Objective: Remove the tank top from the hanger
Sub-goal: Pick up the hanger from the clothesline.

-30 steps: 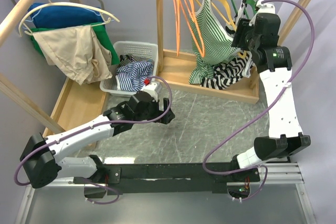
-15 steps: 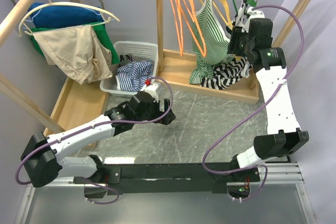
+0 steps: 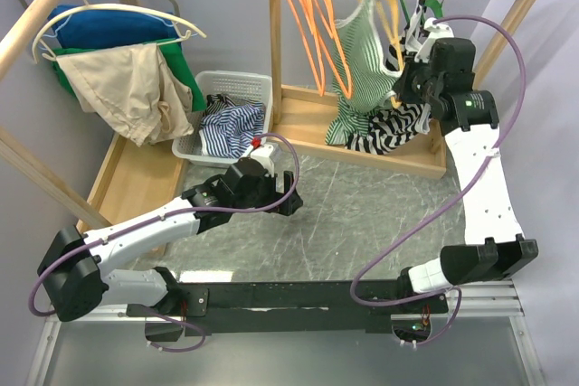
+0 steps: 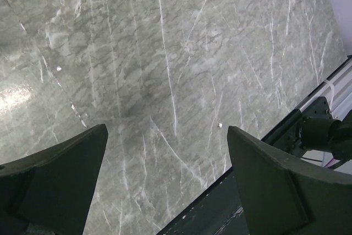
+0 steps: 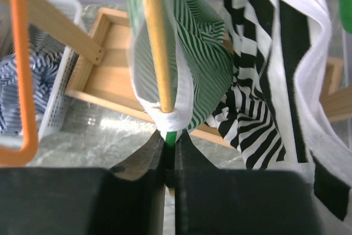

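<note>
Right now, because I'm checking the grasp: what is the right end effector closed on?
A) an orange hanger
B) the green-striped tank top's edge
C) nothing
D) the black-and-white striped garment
B: the right wrist view shows the right end effector shut on the white-trimmed edge of the green-striped tank top, just below the yellow hanger.

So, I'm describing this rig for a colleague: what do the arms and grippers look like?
The left arm and right arm are white-shelled links with black joints. A purple cable loops along each. The left gripper and right gripper are black, with wedge-shaped fingers. A green light glows on the right wrist.
</note>
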Available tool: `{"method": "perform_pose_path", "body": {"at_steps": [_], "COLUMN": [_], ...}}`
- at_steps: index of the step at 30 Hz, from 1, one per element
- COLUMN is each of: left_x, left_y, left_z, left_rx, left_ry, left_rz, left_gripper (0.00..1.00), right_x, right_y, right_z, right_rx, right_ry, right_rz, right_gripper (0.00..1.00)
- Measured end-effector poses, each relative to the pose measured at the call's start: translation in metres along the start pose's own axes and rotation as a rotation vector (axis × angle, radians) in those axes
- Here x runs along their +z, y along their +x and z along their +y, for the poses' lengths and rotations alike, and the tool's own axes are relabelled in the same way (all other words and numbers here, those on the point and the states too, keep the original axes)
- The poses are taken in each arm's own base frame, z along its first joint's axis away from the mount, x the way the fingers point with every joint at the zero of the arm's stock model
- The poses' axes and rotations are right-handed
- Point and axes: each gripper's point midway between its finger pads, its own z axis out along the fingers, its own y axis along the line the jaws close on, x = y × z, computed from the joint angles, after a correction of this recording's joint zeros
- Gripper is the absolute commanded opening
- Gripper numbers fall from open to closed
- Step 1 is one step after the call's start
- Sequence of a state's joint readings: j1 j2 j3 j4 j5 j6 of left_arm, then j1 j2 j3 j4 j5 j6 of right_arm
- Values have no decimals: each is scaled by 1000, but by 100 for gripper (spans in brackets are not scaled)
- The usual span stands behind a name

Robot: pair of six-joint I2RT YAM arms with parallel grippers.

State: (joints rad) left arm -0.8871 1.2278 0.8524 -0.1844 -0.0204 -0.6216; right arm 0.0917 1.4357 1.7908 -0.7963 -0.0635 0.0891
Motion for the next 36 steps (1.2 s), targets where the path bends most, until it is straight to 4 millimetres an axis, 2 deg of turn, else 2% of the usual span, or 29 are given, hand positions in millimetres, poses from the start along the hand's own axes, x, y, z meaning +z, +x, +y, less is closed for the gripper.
{"method": "perform_pose_path", "body": {"at_steps": [10,15,22,27,32,36], "left_x": [0,0,0,0,0,0], "left_y": [1,2,2,2,2,2], "left_z": [-1,-2,-3,-2,-2,-2], "left_rx": [0,1,0,0,1,-3], "left_ry": [5,8,11,6,3,0], "left_rz": [4,6,8,5,4,2], "left_gripper": [96,96,96,96,96,96], "right_x": [-16,-32,-52,-58,-61,-73], "right_y": [-7,-16,-41,-53,-55,-52], "right_z": [19,42,69,68,65,60], "right_rx": [27,11,-30,-29,-29,-26], "right_ry": [-73,-92,-108,-70,-40,-22], "right_rz": [-25,-41,-123,-168,-180,-180], "right_gripper": [0,0,0,0,0,0]}}
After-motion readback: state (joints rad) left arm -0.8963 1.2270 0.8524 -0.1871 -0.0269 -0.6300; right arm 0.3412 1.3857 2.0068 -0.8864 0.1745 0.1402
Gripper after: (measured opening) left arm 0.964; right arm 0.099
